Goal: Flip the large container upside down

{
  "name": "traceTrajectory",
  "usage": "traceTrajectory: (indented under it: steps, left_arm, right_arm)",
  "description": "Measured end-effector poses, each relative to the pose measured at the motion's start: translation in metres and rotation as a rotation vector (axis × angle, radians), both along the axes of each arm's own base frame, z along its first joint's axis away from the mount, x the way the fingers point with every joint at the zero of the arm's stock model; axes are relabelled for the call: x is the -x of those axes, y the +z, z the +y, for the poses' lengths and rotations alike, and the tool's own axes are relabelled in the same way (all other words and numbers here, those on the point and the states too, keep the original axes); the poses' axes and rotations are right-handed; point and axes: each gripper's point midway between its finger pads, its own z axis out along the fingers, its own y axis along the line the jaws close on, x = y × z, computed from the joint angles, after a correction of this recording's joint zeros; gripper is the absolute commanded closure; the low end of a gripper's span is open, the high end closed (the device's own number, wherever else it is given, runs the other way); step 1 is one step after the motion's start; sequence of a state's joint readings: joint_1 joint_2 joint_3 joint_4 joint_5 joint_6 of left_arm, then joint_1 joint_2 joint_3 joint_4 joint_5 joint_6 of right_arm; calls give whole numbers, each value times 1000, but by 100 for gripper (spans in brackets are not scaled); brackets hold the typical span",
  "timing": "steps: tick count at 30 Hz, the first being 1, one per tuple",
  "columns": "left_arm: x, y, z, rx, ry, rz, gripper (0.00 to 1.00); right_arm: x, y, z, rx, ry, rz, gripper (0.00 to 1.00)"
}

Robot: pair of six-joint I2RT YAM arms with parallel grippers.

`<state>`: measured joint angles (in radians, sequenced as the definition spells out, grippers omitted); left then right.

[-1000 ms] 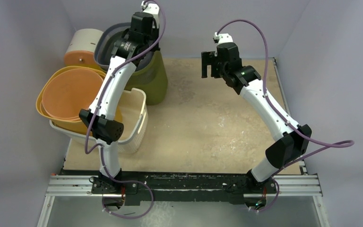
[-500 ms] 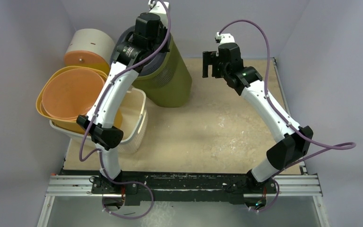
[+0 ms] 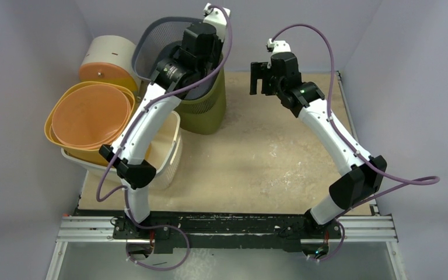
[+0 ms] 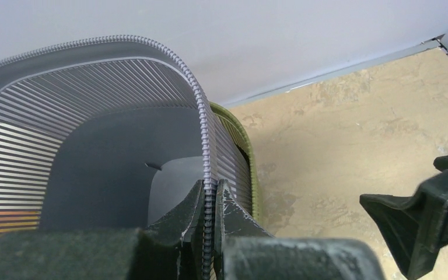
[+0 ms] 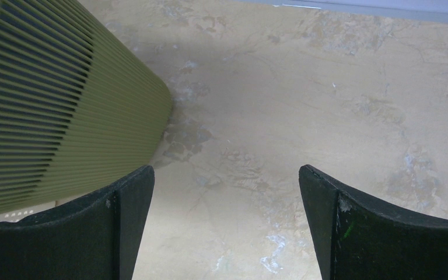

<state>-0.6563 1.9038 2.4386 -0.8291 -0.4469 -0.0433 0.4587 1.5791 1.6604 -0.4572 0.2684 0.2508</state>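
Since the last frame the left arm [image 3: 146, 114] is reaching farther back-right, and the large container [image 3: 204, 114] is swinging nearer upright at the table's [image 3: 256, 151] far left. Left fingers [image 4: 184, 224] are pinching its grey rim; right fingers [image 5: 122, 221] are hovering spread wide beside its olive wall.

The large container [image 3: 203, 114] is seen as a tall green slatted bin, stood mouth up at the back left of the desk [image 3: 268, 151]. A grey slatted bin [image 3: 151, 52] is nested inside.

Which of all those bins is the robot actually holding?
The grey slatted bin, nested inside the green bin: the left gripper pinches its rim; the orange tubs sit untouched.
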Motion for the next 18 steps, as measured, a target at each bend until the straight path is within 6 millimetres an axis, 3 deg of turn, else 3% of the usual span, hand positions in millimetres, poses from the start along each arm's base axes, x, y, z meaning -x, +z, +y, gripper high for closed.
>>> traceTrajectory:
  steps: [3,7,12,18]
  left_arm:
    - [9,10,-7,-30,1,-41,100]
    - [15,30,1,-49,44,-109,100]
    - [31,82,29,6,124,-239,100]
    - [68,154,57,160,164,-412,100]
  right_arm:
    - [0,0,-1,0,-2,0,5]
    - [-2,1,-4,0,-15,-5,5]
    - [-12,5,-24,-31,-79,-20,5]
    - [-27,18,-69,-77,-213,-63,6]
